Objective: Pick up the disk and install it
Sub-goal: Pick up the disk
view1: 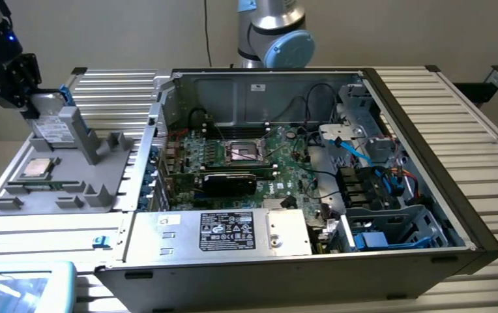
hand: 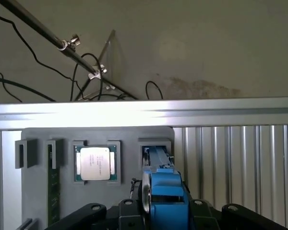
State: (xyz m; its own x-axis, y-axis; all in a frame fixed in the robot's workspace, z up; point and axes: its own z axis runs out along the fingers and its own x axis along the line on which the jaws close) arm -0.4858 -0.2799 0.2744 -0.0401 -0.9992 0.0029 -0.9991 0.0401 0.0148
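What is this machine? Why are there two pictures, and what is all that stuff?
It is a robot arm with a gripper, which works as its hand. One picture comes from a camera standing off the arm. The other comes from a camera on the arm's wrist, looking past the gripper. On the metal table lies an open computer. Beside it, on the exterior view's left, sits a grey holder. A chip lies in it, and a disk in a blue frame stands upright in a slot. The gripper is right at the disk. Whether it grips it yet, I cannot tell.
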